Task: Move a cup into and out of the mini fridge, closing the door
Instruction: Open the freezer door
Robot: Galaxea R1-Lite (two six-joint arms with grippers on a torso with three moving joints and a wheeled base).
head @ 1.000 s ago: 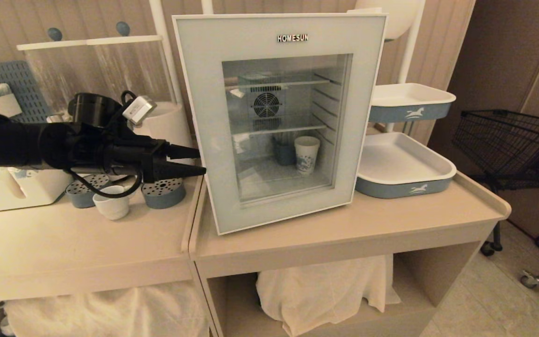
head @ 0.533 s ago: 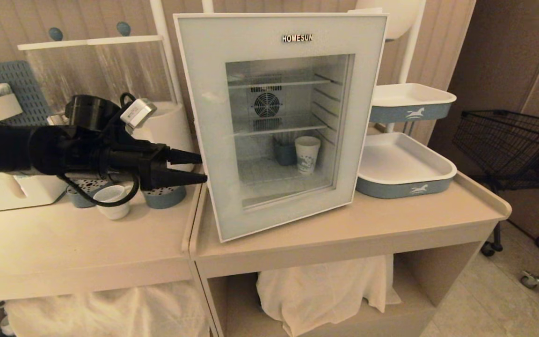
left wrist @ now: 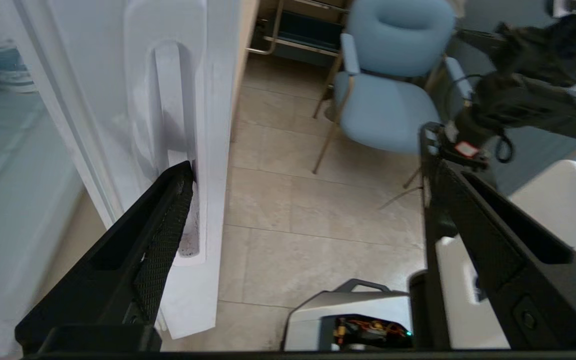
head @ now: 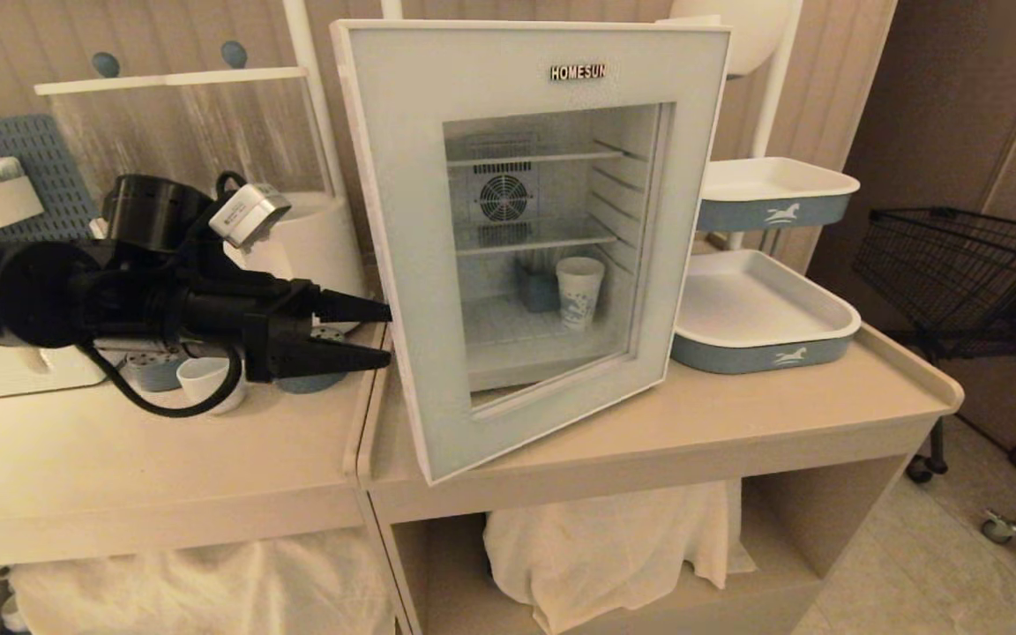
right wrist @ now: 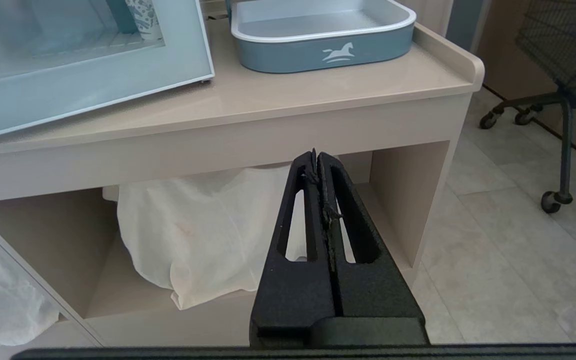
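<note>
The mini fridge [head: 614, 203] stands on the right-hand table. Its grey-blue glass door [head: 402, 220] is ajar, its left edge swung out toward me. My left gripper [head: 387, 333] is open at that edge. In the left wrist view one of its fingertips [left wrist: 180, 185] sits in the handle recess on the door's side [left wrist: 178, 100], and the other finger stands clear over the floor. The small white cup [head: 204, 381] rests on the left table under the left arm, partly behind a cable. My right gripper [right wrist: 315, 156] is shut on nothing, low before the table's front.
A blue-printed paper cup [head: 578, 289] and a dark cup stand inside the fridge. Two blue-and-white trays [head: 759, 313] sit right of it, with a wire cart [head: 967, 265] beyond. A white box [head: 14, 366] and round perforated lids lie behind the cup. White cloth [head: 605, 547] fills the space under the table.
The door has swung further open, its left edge coming out toward me. My left arm has drawn back with it, its finger staying in the handle recess. The right arm has not moved.
</note>
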